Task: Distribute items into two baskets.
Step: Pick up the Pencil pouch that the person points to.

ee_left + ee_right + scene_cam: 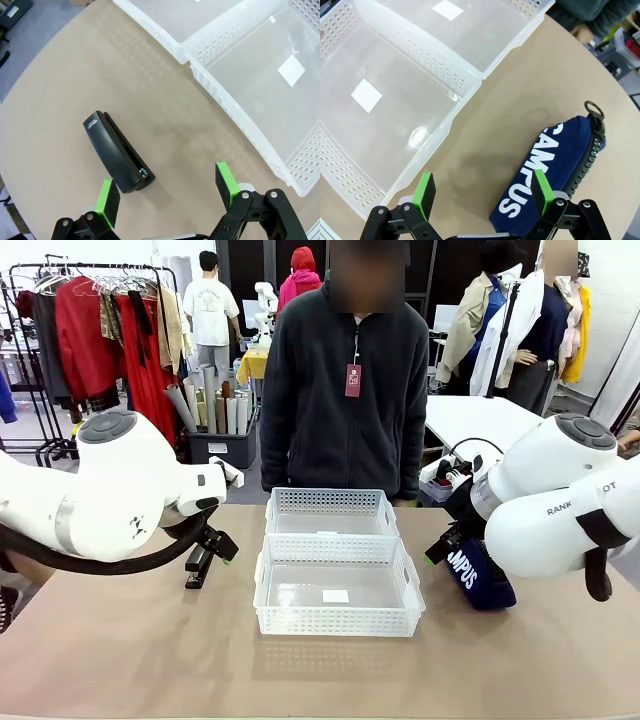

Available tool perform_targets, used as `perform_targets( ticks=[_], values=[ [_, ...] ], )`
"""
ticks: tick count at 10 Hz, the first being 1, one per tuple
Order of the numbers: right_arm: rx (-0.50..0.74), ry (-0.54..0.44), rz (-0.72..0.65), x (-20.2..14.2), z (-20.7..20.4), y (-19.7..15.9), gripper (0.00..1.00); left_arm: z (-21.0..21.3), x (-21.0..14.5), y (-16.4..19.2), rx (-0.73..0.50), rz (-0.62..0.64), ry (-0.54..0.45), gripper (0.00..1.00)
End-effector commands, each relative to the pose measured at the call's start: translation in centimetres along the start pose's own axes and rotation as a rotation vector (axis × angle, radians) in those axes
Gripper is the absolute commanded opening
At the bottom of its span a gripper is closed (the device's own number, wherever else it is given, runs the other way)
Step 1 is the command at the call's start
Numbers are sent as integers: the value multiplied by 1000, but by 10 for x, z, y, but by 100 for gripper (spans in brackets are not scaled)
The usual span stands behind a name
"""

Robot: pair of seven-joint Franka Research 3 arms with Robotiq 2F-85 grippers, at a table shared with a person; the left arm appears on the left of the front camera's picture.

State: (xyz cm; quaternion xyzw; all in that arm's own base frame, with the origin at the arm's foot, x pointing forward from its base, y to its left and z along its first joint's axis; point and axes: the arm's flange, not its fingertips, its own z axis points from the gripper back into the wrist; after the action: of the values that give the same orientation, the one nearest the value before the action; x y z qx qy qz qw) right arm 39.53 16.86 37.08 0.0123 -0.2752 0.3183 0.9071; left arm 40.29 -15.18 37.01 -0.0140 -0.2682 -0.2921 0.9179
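Observation:
A small black stapler (117, 152) lies on the tan table left of the baskets, its near end close to my left gripper's (167, 189) left green pad. That gripper hovers open over the table; it also shows above the stapler (198, 566) as the left gripper (214, 542). The navy pouch (550, 165) with white lettering lies right of the baskets, its near end by one finger of my open right gripper (483, 191). From the front, the pouch (478, 577) is partly hidden by my right arm. Two translucent-white baskets, near (338, 623) and far (330, 498), sit empty mid-table.
A person in a dark fleece (345, 390) stands at the far side of the table, behind the baskets. Both baskets touch. Bare tabletop (150, 650) lies in front of the baskets and on both sides.

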Motion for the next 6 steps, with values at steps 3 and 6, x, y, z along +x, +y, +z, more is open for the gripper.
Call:
perform_targets(
  ticks=[3, 6],
  values=[
    [0, 0, 0, 0, 0, 0, 100, 0, 0, 0, 0, 0, 0, 100],
    [0, 0, 0, 0, 0, 0, 100, 0, 0, 0, 0, 0, 0, 100]
  ],
)
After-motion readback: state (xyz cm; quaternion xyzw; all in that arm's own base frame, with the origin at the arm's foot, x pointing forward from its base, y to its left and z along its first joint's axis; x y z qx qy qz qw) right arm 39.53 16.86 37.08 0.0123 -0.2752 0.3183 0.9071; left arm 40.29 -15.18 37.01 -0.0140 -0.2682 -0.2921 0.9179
